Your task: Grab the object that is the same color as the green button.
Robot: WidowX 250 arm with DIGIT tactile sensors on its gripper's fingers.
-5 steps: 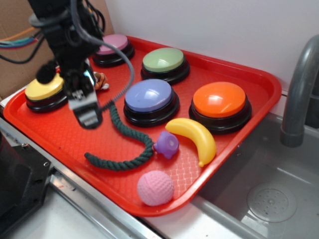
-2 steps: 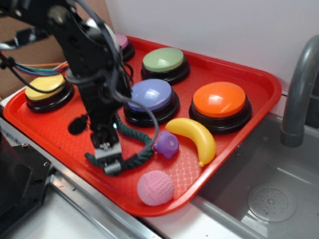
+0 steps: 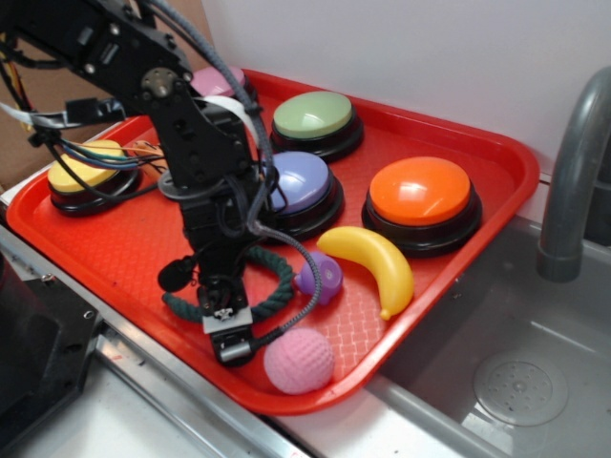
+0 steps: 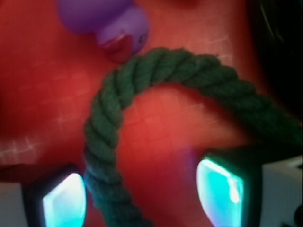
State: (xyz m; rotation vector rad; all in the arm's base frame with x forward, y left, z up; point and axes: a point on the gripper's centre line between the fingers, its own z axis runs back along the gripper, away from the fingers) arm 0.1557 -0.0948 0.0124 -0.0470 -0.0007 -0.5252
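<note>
Gripper (image 3: pixel 227 329) down over rope (image 3: pixel 274 298) at tray (image 3: pixel 86 250) front edge, fingers (image 4: pixel 64 201) spread wide, rope strand between them, not clamped. Rope curving past purple toy (image 3: pixel 320 277). Green button (image 3: pixel 314 118) at tray back. Pink ball (image 3: pixel 298 360) just beside gripper.

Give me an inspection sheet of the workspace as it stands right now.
Surface: red tray beside a grey sink.
Job's things: dark green rope curved on the tray; green button at the tray's back.
Clutter: banana, purple toy, pink ball, lilac-blue button, orange button, yellow button, pink button.
Grippers: gripper open, low over the tray; the rope passes between its fingers, nearer one of them.
Cables: black cable looping off the arm beside the rope; wire bundle over the yellow button.
Surroundings: grey faucet, white wall.
</note>
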